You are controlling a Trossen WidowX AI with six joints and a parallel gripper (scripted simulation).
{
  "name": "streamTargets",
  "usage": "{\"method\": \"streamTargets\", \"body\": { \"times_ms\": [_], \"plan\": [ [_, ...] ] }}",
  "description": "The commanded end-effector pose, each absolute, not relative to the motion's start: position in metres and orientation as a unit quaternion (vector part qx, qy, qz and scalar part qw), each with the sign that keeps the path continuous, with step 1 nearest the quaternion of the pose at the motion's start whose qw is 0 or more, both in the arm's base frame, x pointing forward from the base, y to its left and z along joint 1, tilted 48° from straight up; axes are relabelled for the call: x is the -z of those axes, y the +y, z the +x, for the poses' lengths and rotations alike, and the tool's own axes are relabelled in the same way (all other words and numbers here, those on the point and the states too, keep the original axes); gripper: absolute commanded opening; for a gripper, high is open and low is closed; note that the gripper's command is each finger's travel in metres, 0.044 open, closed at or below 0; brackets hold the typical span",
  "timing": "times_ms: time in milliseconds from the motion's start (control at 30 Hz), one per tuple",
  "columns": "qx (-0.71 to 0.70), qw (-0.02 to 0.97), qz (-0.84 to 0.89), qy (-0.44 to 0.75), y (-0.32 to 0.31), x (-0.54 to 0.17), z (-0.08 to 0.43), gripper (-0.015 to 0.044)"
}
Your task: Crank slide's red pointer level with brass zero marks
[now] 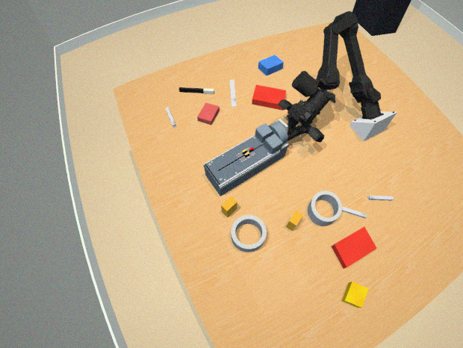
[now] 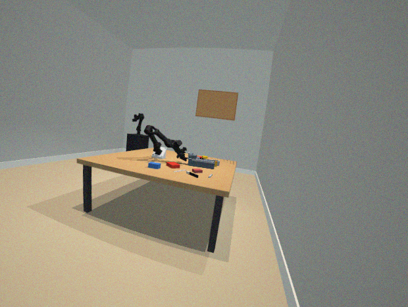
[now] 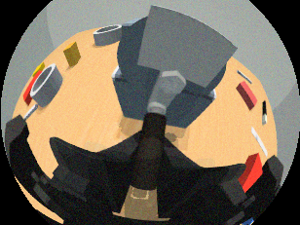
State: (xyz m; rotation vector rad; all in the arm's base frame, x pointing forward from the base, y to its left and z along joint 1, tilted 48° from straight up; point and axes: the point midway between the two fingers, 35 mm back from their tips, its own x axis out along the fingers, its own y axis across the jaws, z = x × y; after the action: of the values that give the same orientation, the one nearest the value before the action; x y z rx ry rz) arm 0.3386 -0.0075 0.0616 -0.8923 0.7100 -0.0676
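The slate-grey machine (image 1: pixel 224 164) (image 2: pixel 201 163) lies on the table with its crank end toward the arm. The red pointer (image 1: pixel 251 148) on its slide stands a little off the brass zero marks (image 1: pixel 245 151), toward the crank end; it is not level with them. In the wrist view, the light grey crank arm (image 3: pixel 167 92) leads down to a dark handle (image 3: pixel 148 157). My gripper (image 1: pixel 291 134) (image 2: pixel 185 159) (image 3: pixel 150 135) is shut on this handle, with a finger on each side. The pointer and marks are hidden in the wrist view by the machine's grey crank-end parts.
A red block (image 1: pixel 268 96) (image 3: pixel 251 172) lies close beside the gripper, with a blue block (image 1: pixel 270 65) (image 2: pixel 154 165) beyond. Grey rings (image 1: pixel 249 233) (image 1: pixel 315 216) and orange blocks (image 1: pixel 228 206) (image 1: pixel 294 220) lie on the machine's other side.
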Motion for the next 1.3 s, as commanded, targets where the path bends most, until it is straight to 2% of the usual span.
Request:
{"method": "streamTargets", "body": {
  "times_ms": [0,1267],
  "plan": [
    [0.046,0.842,-0.422,0.334,-0.0141,-0.0676,0.3408,0.0000],
    [0.046,0.842,-0.422,0.334,-0.0178,-0.0763,0.3419,0.0000]
  ]
}}
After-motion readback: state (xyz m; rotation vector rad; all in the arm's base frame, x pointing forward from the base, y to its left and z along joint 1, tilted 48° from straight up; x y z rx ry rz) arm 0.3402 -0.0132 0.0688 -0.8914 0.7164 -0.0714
